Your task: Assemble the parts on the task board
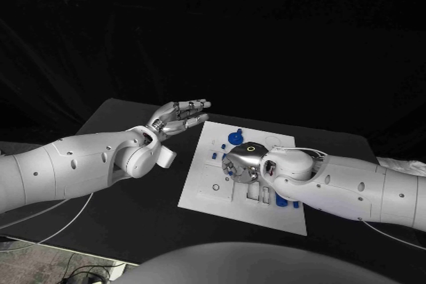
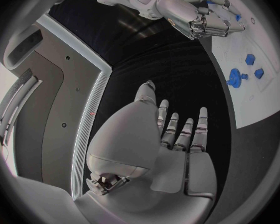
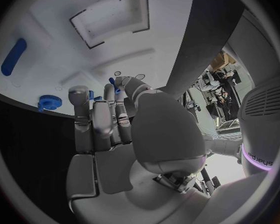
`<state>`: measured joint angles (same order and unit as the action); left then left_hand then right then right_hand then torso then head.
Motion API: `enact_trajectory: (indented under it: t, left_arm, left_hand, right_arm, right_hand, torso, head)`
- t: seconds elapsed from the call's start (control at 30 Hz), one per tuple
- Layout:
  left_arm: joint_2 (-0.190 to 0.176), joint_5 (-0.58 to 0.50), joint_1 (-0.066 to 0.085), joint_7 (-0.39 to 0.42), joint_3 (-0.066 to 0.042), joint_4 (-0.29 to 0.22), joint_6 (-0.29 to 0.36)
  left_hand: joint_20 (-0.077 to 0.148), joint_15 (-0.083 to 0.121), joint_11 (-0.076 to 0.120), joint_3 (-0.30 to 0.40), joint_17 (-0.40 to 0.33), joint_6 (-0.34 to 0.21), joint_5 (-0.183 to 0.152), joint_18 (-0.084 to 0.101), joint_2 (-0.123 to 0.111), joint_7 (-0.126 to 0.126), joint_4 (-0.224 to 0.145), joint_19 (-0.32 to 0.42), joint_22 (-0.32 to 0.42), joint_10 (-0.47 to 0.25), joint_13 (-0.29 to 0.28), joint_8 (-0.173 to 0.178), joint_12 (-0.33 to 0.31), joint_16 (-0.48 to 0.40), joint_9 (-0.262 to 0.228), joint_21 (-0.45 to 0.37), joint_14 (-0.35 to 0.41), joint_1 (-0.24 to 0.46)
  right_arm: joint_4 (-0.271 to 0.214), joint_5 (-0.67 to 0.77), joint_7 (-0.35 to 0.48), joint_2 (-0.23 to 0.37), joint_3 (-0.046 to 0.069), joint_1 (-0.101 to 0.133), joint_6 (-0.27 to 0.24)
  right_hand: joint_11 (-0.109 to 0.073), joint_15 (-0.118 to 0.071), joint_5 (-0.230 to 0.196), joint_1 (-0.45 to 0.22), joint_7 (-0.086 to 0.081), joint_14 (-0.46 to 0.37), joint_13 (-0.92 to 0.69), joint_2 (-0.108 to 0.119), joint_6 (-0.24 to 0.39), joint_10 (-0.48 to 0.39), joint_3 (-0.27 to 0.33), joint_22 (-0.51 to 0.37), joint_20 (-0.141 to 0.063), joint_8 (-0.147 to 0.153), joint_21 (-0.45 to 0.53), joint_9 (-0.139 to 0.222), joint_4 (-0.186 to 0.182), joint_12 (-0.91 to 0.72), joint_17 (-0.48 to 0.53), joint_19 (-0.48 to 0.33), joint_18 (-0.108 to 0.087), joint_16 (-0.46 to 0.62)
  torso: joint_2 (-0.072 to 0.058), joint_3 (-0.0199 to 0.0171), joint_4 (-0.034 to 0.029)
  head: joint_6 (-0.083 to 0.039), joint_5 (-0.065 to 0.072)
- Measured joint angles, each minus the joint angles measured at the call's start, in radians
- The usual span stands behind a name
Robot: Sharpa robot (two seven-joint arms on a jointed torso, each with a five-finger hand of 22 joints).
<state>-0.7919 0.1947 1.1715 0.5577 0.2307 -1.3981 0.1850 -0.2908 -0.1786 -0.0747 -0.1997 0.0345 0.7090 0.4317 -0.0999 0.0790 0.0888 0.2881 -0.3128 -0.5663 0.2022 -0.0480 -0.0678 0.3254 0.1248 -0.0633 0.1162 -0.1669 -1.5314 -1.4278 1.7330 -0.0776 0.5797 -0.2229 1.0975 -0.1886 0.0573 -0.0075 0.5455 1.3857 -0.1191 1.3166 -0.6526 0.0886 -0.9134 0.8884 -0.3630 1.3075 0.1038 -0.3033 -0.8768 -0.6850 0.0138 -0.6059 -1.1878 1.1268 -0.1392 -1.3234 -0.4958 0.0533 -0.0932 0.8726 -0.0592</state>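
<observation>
The white task board (image 1: 206, 194) lies in the middle of the black table. A blue gear (image 1: 235, 137) sits near the board's far edge, with small blue parts (image 1: 219, 150) just in front of it. My right hand (image 1: 241, 164) hovers over the board's middle. In the right wrist view its fingers (image 3: 93, 119) reach toward a small blue part (image 3: 114, 84) that shows between thumb and a finger; whether it is pinched is unclear. My left hand (image 1: 182, 117) floats beyond the board's far left corner, fingers straight and apart, holding nothing. In the left wrist view its palm (image 2: 177, 149) is bare.
A blue oblong part (image 3: 13, 56) and the gear (image 3: 50, 102) lie on the board (image 3: 47, 35) near two rectangular recesses (image 3: 109, 17). Another blue part (image 1: 281, 201) peeks out under my right arm. Cables (image 1: 53, 225) run off the table's left side.
</observation>
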Motion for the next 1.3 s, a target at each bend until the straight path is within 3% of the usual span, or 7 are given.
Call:
enact_trajectory:
  t: [0.37,0.7,1.3]
  left_arm:
    - [0.004,0.008,-0.002,-0.002,0.0,0.003,-0.003]
    - [0.005,0.014,-0.021,-0.007,0.0,0.009,-0.006]
    - [0.005,0.016,-0.032,-0.01,0.0,0.013,-0.011]
  left_hand:
    - [0.0,0.0,0.0,0.0,0.0,0.0,0.0,0.0,0.004,0.0,0.0,0.0,0.0,0.0,0.0,0.0,0.0,0.0,0.0,0.0,0.0,-0.004]
    - [0.0,0.0,0.0,0.0,0.0,0.0,0.0,0.0,0.004,0.0,0.0,0.0,0.003,0.0,0.0,0.0,0.0,0.0,0.0,0.0,0.0,-0.004]
    - [0.0,0.0,0.0,0.0,0.0,0.0,0.002,-0.001,0.005,0.0,0.0,0.0,0.003,0.0,0.0,0.0,0.0,0.0,0.0,0.0,0.0,-0.005]
  right_arm:
    - [0.002,-0.022,0.006,0.001,0.0,-0.007,-0.023]
    - [-0.017,-0.052,0.016,0.013,0.0,-0.01,-0.056]
    - [-0.01,-0.091,0.019,0.011,0.0,-0.017,-0.057]
  right_hand:
    - [0.0,0.004,0.0,0.0,0.0,0.004,0.001,0.0,0.0,0.0,0.0,0.0,0.0,0.0,-0.004,0.0,0.0,0.002,-0.001,0.0,0.0,-0.004]
    - [0.002,0.004,-0.004,0.0,0.0,0.004,0.001,0.0,0.0,0.001,0.0,0.0,0.004,0.004,-0.004,0.001,0.0,0.002,-0.002,0.004,0.0,-0.004]
    - [0.002,0.004,-0.004,0.0,0.001,0.004,0.002,0.0,0.0,0.002,0.0,0.001,0.004,0.004,-0.004,0.0,0.0,0.006,-0.002,0.004,0.0,-0.004]
  torso:
    - [-0.001,0.0,-0.0004]
    - [-0.001,-0.0001,-0.0006]
    - [0.0,0.0004,-0.0006]
  head:
    - [0.0,-0.008]
    - [0.0,-0.011]
    - [0.0,-0.016]
